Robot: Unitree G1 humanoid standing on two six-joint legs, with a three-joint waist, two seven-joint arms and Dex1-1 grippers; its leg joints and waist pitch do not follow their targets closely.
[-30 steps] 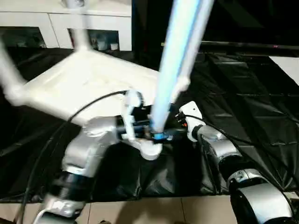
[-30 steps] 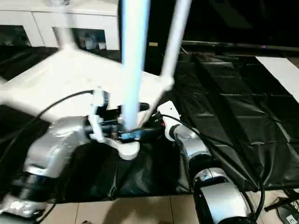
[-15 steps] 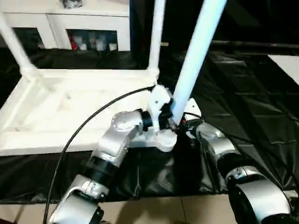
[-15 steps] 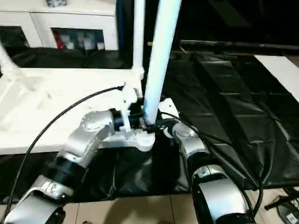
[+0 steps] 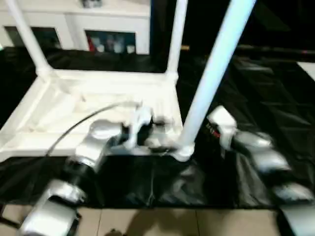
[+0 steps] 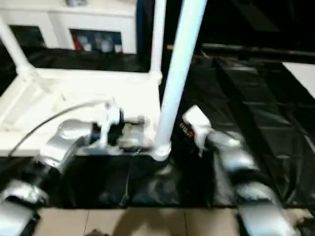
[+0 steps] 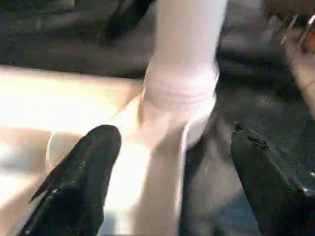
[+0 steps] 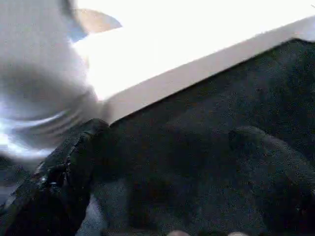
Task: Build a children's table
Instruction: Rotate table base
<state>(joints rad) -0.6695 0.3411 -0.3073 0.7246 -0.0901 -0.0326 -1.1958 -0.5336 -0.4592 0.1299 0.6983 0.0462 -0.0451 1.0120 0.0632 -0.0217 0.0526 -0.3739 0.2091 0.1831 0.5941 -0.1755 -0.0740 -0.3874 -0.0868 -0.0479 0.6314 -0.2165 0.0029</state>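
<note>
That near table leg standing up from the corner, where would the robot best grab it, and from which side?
Probably low on the leg, just above its corner socket. There the tube is round, upright and steadied by the tabletop. Come in level from the side, as the open left gripper does, fingers either side.

White tabletop (image 5: 93, 103), black sheet over the work table

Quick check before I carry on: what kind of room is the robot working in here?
Probably a home-style room or staged test space: a white glass-door cabinet with small items stands at the back, black sheeting covers a work table, and the upturned tabletop lies on it.
</note>
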